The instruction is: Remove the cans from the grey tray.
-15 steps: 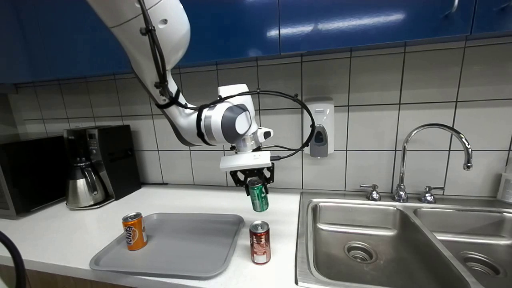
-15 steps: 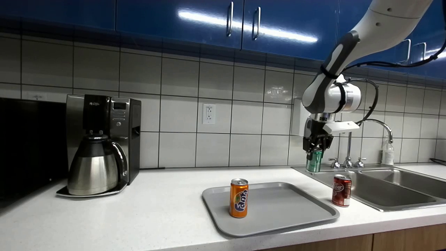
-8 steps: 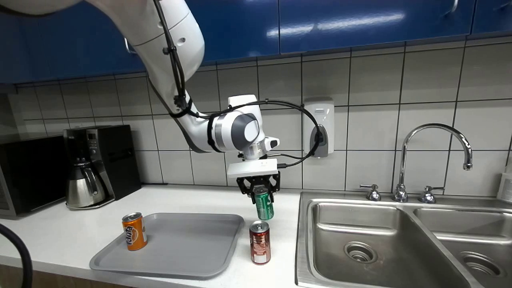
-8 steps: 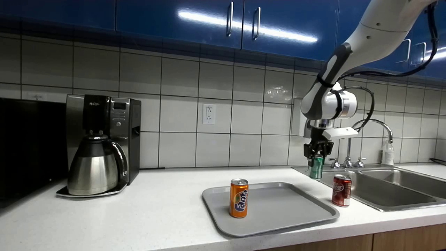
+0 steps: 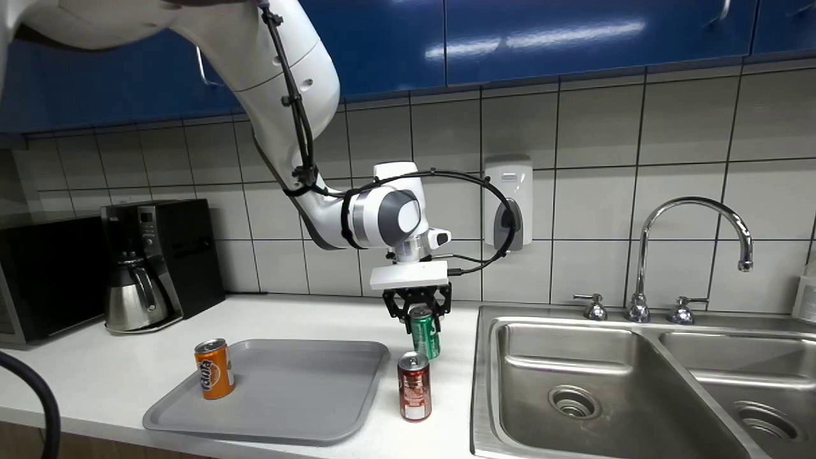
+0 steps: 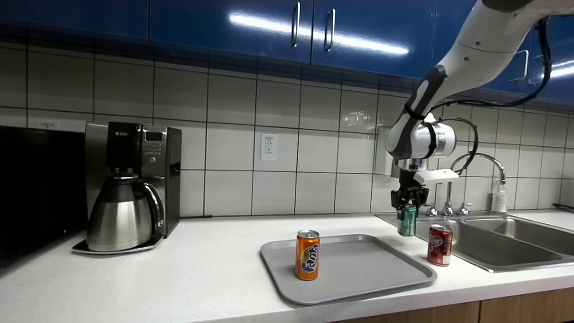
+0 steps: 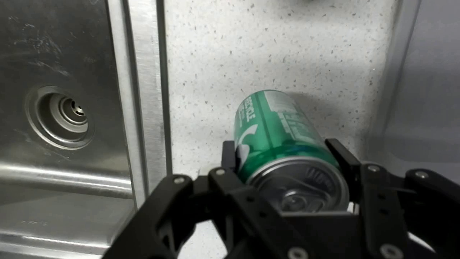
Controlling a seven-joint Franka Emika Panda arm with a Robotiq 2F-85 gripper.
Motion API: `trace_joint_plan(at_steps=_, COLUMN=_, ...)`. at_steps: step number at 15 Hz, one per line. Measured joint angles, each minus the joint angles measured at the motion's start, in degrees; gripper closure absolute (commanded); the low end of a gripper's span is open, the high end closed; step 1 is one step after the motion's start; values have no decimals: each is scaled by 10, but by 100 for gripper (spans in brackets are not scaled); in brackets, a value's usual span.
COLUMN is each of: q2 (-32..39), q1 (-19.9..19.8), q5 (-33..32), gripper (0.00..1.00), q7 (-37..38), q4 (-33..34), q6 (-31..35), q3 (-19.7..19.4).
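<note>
Both fingers of the Robotiq gripper clasp the green drink can from opposite sides, around its upper part. In an exterior view the can leans slightly, off the grey tray and over the strip of white speckled countertop between the tray and the steel double sink; whether its base touches the surface cannot be told. On the same strip, nearer the counter's front edge, the red Dr Pepper can stands upright. The orange Fanta can stands upright on the tray, close to one side rim. Well apart from the tray, a coffee maker with a steel carafe stands near the tiled wall, where a white soap dispenser is mounted.
</note>
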Motion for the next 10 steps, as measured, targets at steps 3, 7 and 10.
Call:
trace_joint_plan(at_steps=3, q2=11, q1=-1, q5=0, gripper=62, q7=0, q4=8, q6=-5, q3=0)
trace_joint_plan(at_steps=7, q2=25, q1=-3, q5=0, gripper=62, q7=0, q4=19, q6=-10, q3=0)
trace_joint_plan(at_steps=10, q2=34, q1=-4, q5=0, gripper=62, q7=0, q4=26, q6=-12, q3=0)
